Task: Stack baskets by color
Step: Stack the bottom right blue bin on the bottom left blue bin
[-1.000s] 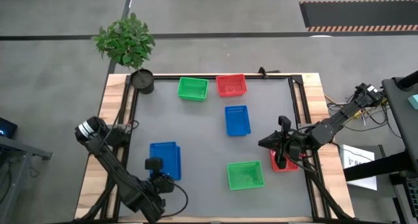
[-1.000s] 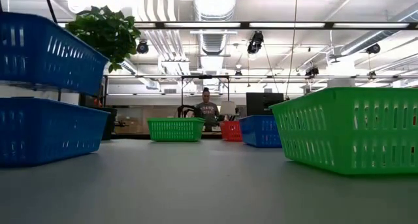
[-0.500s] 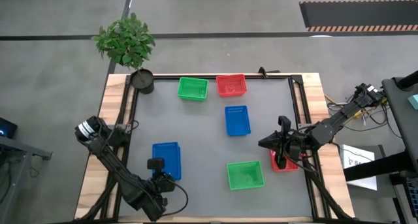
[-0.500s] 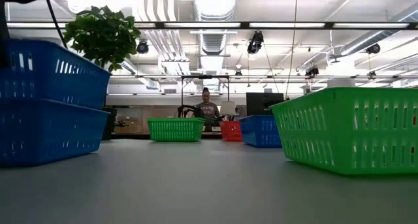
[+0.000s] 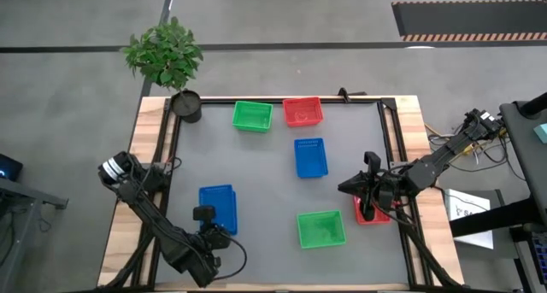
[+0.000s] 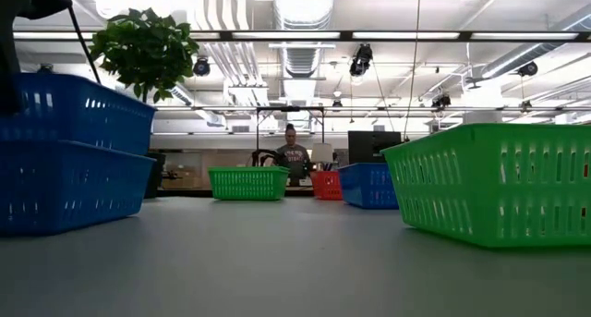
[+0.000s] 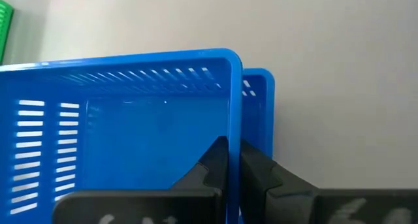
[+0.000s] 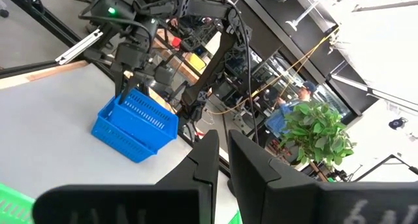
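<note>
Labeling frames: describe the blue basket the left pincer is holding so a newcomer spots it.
Start at the potted plant at the table's far left corner and go to the opposite near edge. The left pincer grips the upper blue basket, nested into another blue one. The lone blue basket sits mid-table.

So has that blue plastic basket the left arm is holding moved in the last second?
Yes. The upper blue mesh basket, gripped by the left end effector, has sunk toward the lower blue basket resting on the table, closing the gap between them.

No readable text, label, brand, number or sign anywhere.
</note>
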`<act>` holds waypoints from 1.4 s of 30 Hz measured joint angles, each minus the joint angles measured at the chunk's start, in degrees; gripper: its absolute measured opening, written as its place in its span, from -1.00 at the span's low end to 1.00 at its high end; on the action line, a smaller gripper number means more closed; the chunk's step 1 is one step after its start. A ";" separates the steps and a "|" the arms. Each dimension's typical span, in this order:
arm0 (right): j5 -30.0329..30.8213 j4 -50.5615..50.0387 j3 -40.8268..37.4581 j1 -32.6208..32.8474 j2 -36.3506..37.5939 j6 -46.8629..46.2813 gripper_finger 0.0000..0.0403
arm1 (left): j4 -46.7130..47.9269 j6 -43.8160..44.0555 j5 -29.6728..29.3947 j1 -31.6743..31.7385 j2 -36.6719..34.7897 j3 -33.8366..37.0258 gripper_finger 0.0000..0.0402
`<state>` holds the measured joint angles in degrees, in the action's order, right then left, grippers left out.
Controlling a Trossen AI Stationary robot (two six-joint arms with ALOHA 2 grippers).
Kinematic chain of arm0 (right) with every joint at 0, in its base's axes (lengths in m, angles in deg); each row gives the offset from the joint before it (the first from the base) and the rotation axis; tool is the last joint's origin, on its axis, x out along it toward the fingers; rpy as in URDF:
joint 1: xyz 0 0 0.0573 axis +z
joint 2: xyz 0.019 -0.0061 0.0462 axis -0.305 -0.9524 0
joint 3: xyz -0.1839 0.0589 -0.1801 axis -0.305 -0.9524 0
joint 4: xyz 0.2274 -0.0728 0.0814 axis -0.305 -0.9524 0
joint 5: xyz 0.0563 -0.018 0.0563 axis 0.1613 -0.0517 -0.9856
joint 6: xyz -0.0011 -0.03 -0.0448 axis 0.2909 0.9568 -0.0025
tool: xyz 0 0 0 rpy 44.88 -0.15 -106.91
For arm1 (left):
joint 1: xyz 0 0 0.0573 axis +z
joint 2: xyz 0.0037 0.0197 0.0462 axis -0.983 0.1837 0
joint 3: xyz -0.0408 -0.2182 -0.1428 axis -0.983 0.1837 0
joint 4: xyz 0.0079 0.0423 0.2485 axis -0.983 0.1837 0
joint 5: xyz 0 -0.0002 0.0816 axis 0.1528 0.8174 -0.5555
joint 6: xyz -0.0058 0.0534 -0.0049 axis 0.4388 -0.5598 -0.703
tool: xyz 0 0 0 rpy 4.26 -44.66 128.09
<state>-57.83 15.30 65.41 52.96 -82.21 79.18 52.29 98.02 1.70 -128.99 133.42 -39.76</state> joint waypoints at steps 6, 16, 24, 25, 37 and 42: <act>0.01 0.00 0.00 0.00 0.00 -0.04 -0.86 | -1.04 0.02 0.12 0.00 -0.11 1.38 -1.00; 0.04 -0.02 -0.01 0.00 0.00 -0.07 -0.86 | -3.31 0.17 1.77 0.00 -2.07 1.59 -1.00; 0.04 -0.02 0.00 0.00 0.00 -0.10 -0.86 | -3.56 0.10 1.81 0.07 -2.14 1.77 -1.00; 0.04 -0.02 0.00 0.00 0.00 -0.11 -0.86 | -3.58 0.11 1.81 0.09 -2.14 1.77 -1.00; 0.04 -0.04 0.00 0.00 0.00 -0.50 -0.86 | -3.98 1.60 1.75 0.25 -2.23 1.81 -0.53; 0.04 -0.04 0.01 0.00 0.00 -0.48 -0.86 | -3.95 1.33 3.81 1.12 -2.35 0.43 -0.34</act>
<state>-57.79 15.26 65.42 52.96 -82.21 78.70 48.34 99.34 5.50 -127.87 131.06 -39.33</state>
